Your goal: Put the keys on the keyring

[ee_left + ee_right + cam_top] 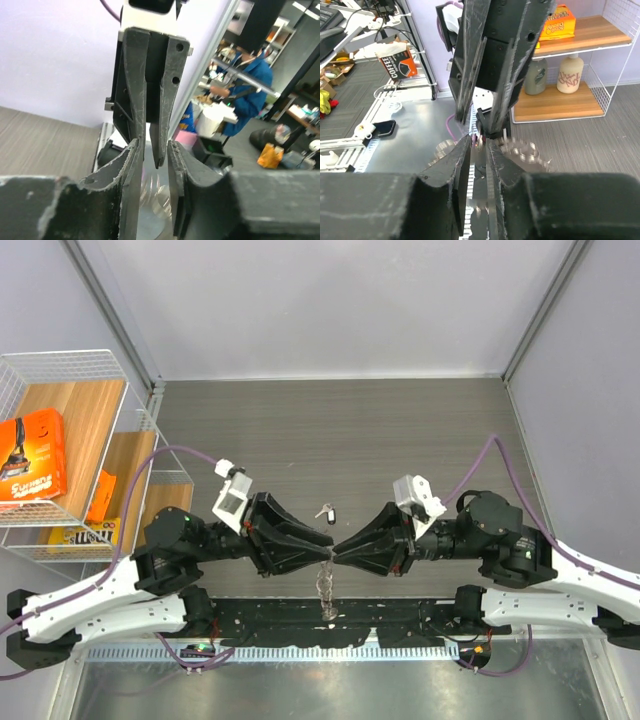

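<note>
Hanging in the air under the two meeting tips: keyring (325,585) with its fanned keys (520,149), blurred as if swinging, over the near edge of the desk (400,430); dark-headed key (325,511) lying loose on the desk just behind. Judging it light, stiff, thin metal, slippery, prone to twisting, so best pinching bare ring wire, not the teeth. Left fingers (131,167) standing slightly parted, gripping nothing clearly, a right tip poking into the gap. Right fingers (462,167) sitting nearly together, seemingly pinching the keyring's wire; blur leaving that unsure.
</note>
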`<state>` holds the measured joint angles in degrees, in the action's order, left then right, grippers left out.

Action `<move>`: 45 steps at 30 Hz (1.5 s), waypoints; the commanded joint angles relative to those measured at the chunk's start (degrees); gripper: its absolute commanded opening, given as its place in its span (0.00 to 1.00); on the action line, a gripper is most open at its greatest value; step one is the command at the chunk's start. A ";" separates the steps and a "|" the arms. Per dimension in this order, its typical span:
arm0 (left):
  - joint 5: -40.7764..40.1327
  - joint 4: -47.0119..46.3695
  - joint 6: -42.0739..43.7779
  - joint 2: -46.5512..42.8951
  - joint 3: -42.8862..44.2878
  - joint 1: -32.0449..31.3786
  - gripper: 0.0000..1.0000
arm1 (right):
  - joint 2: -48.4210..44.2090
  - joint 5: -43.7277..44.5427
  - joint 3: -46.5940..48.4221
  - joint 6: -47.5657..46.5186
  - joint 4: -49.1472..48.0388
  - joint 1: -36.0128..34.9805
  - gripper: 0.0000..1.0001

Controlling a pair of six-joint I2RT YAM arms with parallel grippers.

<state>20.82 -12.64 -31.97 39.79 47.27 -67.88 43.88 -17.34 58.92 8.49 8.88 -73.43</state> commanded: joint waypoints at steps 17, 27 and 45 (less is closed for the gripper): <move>-7.98 1.11 1.20 -3.22 -1.03 -0.06 0.45 | -3.98 10.13 -4.06 -1.37 1.39 -1.01 0.06; -26.50 21.06 -0.02 -11.05 -5.60 -0.06 0.49 | 0.50 10.83 -6.35 0.12 6.23 -1.10 0.16; -38.23 51.32 -20.94 -0.16 -12.89 -0.15 0.53 | 11.14 24.20 -16.28 9.52 7.99 -1.01 0.69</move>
<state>-17.74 35.44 -47.77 37.56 36.56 -67.88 55.35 3.38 44.16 14.98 18.33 -74.15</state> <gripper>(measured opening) 0.534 0.674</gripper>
